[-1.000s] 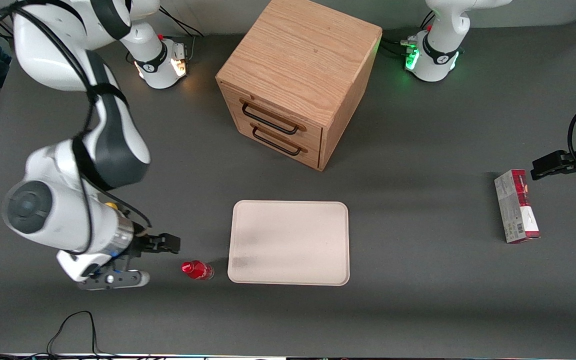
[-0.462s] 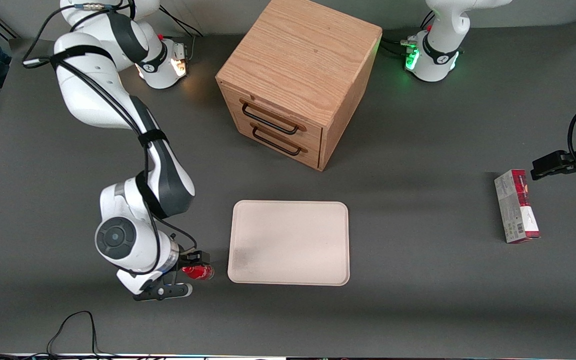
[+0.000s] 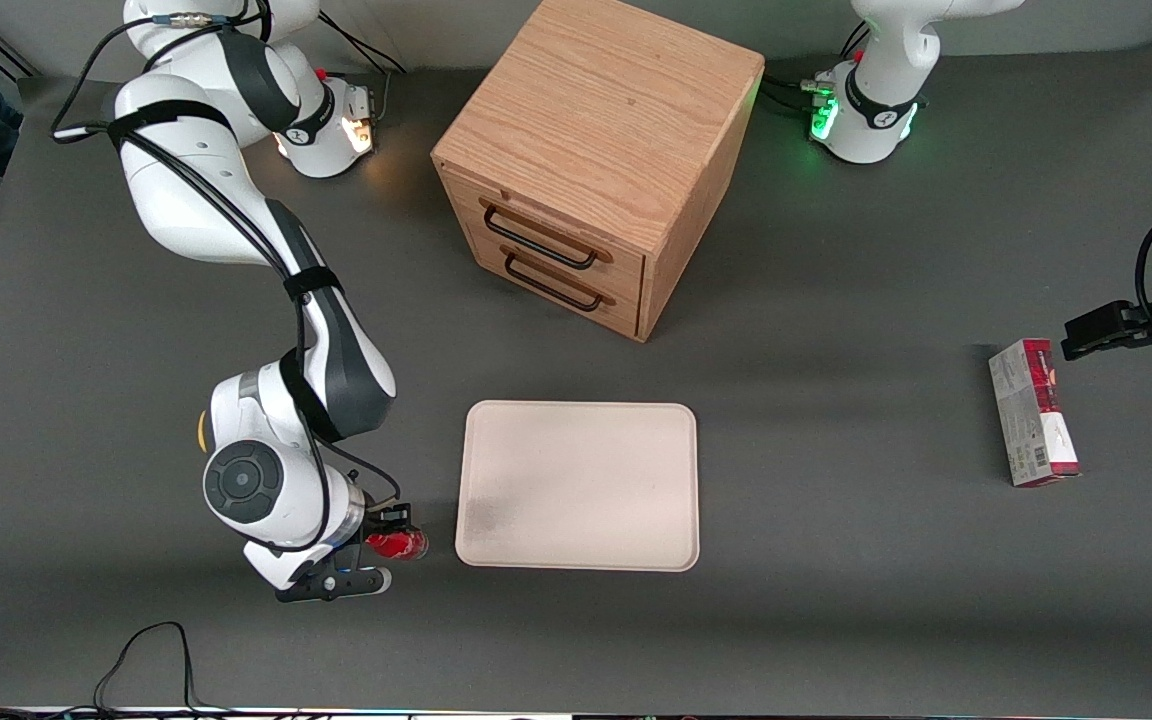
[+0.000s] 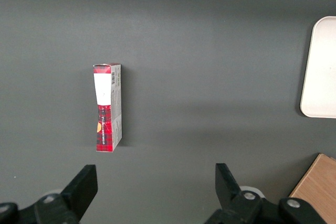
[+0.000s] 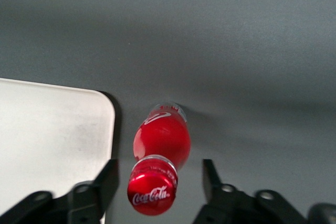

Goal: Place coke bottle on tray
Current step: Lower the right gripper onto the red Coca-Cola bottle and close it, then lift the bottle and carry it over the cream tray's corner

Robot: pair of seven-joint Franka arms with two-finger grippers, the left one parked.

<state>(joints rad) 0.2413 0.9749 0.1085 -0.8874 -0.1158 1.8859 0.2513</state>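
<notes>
Coke bottle (image 3: 398, 543) stands upright on the bench (image 3: 836, 600), just beside the tray (image 3: 578, 485) at the corner nearest the working arm, not on it. Gripper (image 5: 157, 182) is down at the bottle, jaws open, one finger (image 5: 107, 179) on either side of the red cap with gaps showing; no contact visible.

The grey table (image 3: 836, 600) holds 4 things: coke bottle (image 3: 398, 543), tray (image 3: 578, 485), wooden cabinet (image 3: 596, 150), carton (image 3: 1032, 412). The gripper (image 3: 376, 550) straddles the bottle, fingers apart.
</notes>
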